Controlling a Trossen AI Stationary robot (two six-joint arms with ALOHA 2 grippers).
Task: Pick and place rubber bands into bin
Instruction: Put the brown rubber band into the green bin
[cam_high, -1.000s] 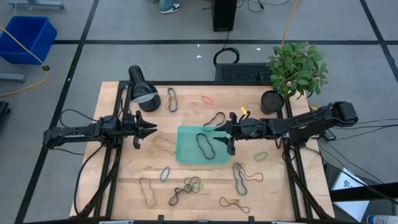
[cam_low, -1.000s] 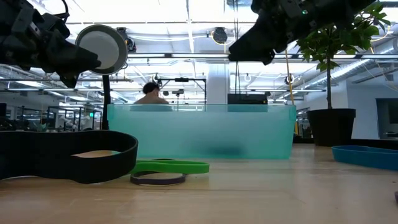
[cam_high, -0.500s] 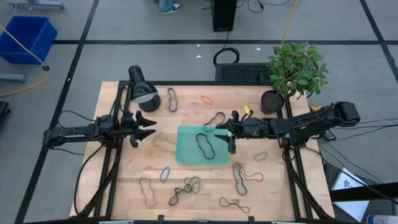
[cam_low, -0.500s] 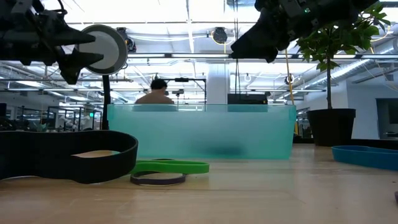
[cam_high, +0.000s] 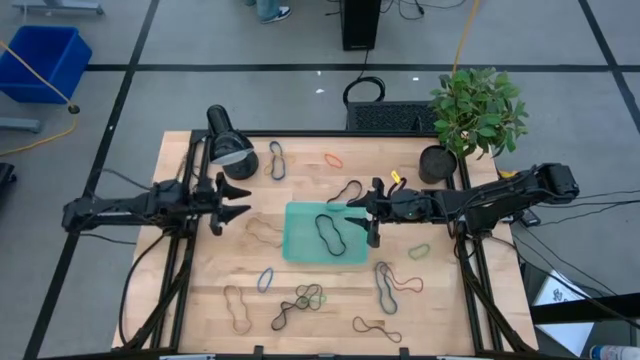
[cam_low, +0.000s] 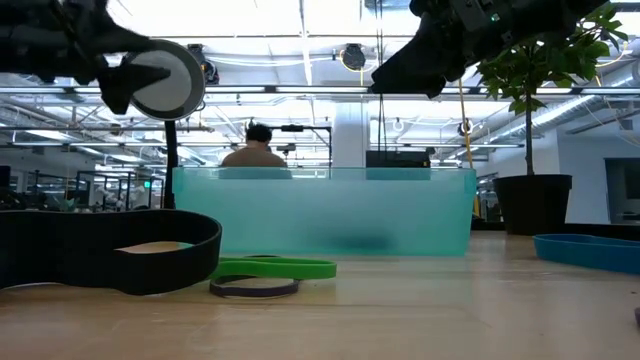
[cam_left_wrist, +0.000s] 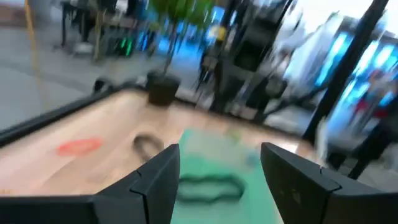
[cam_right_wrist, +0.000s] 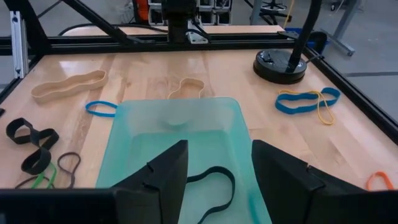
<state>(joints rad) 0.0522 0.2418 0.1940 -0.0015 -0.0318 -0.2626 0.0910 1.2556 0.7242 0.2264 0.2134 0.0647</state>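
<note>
From above, the bin (cam_high: 326, 233) sits mid-table with one black band (cam_high: 328, 232) lying in it, and the other rubber bands (cam_high: 303, 297) are scattered across the wood around it. The left gripper (cam_high: 238, 204) hangs well to the bin's left, its fingers spread and empty. The right gripper (cam_high: 368, 214) hovers at the bin's right edge, also spread and holding nothing.

At table height, the bin's wall (cam_low: 322, 212) stands behind a green band (cam_low: 273, 267) lying flat on the table.

The left wrist view is blurred, but it seems to show the bin (cam_left_wrist: 214, 168) beyond parted fingers.

The right wrist view looks past open fingers into the bin (cam_right_wrist: 176, 134). A tan band (cam_right_wrist: 68, 84) lies beyond it. The bands look light, limp and thin, so a pinch across one strand, low against the wood, likely suits best.
</note>
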